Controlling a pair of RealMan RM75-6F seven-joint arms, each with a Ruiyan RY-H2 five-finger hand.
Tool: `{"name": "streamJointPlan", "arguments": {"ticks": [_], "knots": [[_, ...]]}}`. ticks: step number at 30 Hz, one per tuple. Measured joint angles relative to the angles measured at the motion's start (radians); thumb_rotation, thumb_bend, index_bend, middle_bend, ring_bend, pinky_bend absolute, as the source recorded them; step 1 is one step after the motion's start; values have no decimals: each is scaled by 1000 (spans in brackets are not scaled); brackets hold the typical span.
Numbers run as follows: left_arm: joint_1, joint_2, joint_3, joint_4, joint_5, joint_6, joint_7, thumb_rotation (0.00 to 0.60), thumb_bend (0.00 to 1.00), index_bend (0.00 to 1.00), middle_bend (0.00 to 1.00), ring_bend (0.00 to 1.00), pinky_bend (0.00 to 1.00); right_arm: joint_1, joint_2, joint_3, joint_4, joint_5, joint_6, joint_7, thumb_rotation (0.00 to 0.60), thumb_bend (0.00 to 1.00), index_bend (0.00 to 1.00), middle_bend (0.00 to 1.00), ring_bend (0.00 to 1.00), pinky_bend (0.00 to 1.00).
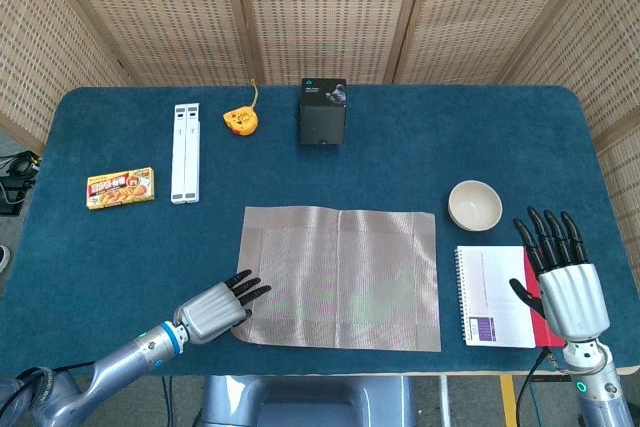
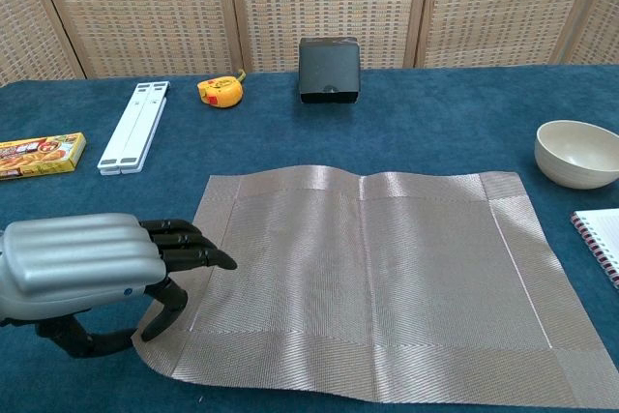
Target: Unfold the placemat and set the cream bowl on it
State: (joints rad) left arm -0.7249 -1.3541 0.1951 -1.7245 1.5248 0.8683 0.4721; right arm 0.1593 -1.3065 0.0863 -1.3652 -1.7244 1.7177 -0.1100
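Placemat [image 1: 340, 277] spread flat at lower centre of tabletop [image 1: 120, 257], near-left corner pinched by left hand [image 1: 213, 309]; cream bowl [image 1: 474, 204] at right, off mat; right hand [image 1: 562, 272] empty, fingers spread.

Taupe woven placemat [image 1: 340, 277] unfolded flat on table, cream bowl [image 1: 475, 204] upright just beside its far-right corner
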Motion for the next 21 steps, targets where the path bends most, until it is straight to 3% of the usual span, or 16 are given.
{"name": "streamJointPlan", "arguments": {"ticks": [21], "knots": [[39, 94, 54, -107, -36, -55, 73, 600, 490, 761, 0, 0, 0, -6, 8, 1, -13, -14, 14, 4, 600, 0, 32, 0, 0, 0]]}}
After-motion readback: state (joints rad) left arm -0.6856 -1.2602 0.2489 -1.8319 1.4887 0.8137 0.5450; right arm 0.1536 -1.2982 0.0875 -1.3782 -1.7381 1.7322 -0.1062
